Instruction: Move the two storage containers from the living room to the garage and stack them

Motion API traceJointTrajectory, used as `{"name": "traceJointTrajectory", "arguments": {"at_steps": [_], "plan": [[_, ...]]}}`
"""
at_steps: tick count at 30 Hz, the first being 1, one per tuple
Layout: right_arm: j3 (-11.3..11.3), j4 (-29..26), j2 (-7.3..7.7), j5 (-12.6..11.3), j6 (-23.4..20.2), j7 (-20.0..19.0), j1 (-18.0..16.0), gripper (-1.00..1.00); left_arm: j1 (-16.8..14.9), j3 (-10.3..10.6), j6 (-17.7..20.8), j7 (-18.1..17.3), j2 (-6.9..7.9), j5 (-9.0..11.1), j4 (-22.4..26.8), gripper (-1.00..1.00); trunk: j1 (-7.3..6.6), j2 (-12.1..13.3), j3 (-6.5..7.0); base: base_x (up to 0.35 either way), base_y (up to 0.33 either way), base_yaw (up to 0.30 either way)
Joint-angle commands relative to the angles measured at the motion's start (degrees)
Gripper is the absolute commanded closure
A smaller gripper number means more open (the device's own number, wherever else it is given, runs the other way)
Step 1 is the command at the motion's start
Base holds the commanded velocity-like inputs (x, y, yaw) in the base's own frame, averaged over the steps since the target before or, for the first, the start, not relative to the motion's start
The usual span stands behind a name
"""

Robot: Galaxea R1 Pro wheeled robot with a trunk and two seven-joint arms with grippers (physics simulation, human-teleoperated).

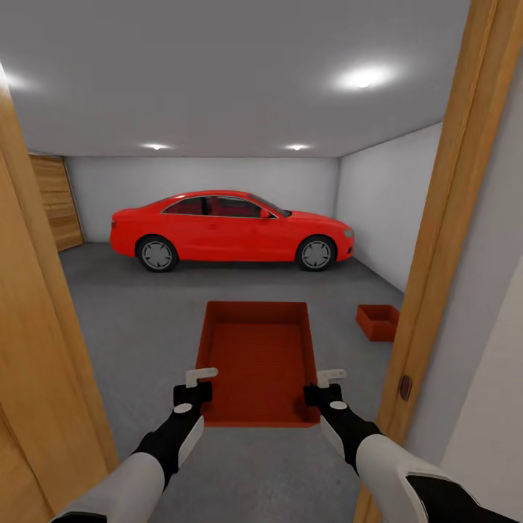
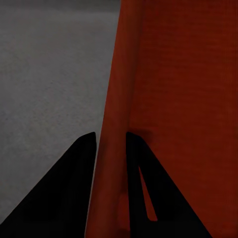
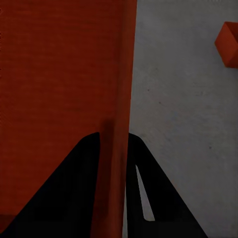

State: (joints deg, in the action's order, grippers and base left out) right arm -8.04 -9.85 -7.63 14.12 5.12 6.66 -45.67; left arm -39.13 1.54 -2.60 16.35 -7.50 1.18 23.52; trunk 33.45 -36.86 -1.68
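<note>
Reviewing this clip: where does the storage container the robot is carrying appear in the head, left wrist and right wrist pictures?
Head view: the carried container is centre-low, held between both grippers.
Left wrist view: its wall covers the picture's right half, its edge pinched between the dark fingers.
Right wrist view: its wall covers the picture's left half.
Shared landmark: the grey garage floor.

White-walled garage, grey floor [image 1: 145, 319], red car [image 1: 231, 230], wooden doorframe [image 1: 443, 240], ceiling lights [image 1: 361, 77]
</note>
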Motion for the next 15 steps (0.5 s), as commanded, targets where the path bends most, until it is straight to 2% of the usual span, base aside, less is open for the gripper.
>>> {"name": "traceJointTrajectory", "arguments": {"at_steps": [1, 6, 15], "plan": [[-0.8, 0.0, -0.05, 0.5, 0.2, 0.1, -0.1, 1.00, 0.0, 0.5, -0.1, 0.6, 0.35, 0.2, -0.1, 1.00, 0.02, -0.1, -0.11, 0.000, 0.000, 0.000], [-0.6, 0.0, 0.16, 0.6, 0.2, 0.2, -0.1, 1.00, 0.0, 0.4, -0.1, 0.4, 0.30, 0.6, -0.2, 1.00, 0.02, -0.1, -0.11, 0.077, 0.000, 0.000], [-0.6, 0.0, 0.19, 0.6, 0.2, 0.2, -0.1, 1.00, 0.0, 0.1, -0.1, 0.2, 0.30, 0.4, -0.2, 1.00, 0.02, -0.1, -0.11, 0.293, 0.000, 0.000]]}}
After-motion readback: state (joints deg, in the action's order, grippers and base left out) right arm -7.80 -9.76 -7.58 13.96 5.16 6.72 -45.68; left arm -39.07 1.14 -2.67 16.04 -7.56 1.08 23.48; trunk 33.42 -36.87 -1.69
